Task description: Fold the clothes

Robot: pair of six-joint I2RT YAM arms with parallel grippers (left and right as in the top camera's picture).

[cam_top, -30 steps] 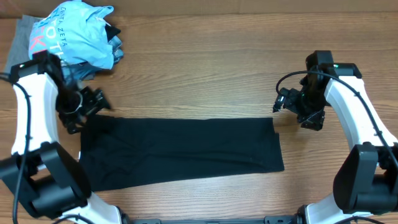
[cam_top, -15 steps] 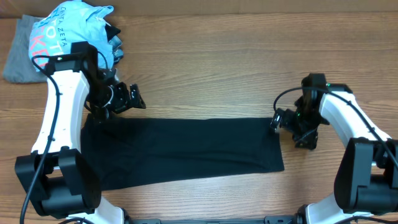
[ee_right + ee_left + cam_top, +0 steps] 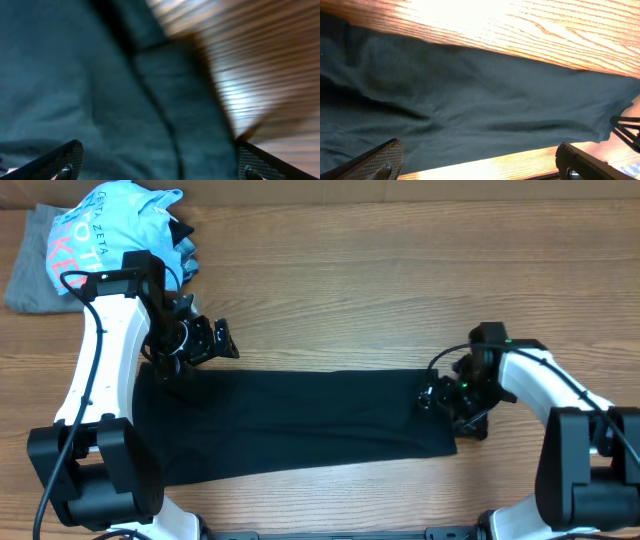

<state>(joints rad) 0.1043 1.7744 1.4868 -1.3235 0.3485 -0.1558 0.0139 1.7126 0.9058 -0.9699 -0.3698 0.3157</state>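
The black T-shirt (image 3: 300, 420) lies folded into a long flat band across the wooden table; it also fills the left wrist view (image 3: 470, 95) and the right wrist view (image 3: 100, 90). My left gripper (image 3: 218, 340) is open and empty, just above the band's far left edge. My right gripper (image 3: 432, 397) is open, low over the band's right end, its fingers spread either side of the cloth edge (image 3: 160, 167). My left fingers (image 3: 477, 162) hang over the shirt's edge and bare wood. The neck tag is hidden.
A light blue shirt with pink lettering (image 3: 120, 235) is bunched at the far left corner, on a grey garment (image 3: 30, 265). Bare wooden table (image 3: 340, 290) lies beyond the band.
My left arm swung right from the band's left end to above its far edge. My right gripper moved down and left onto the band's right end.
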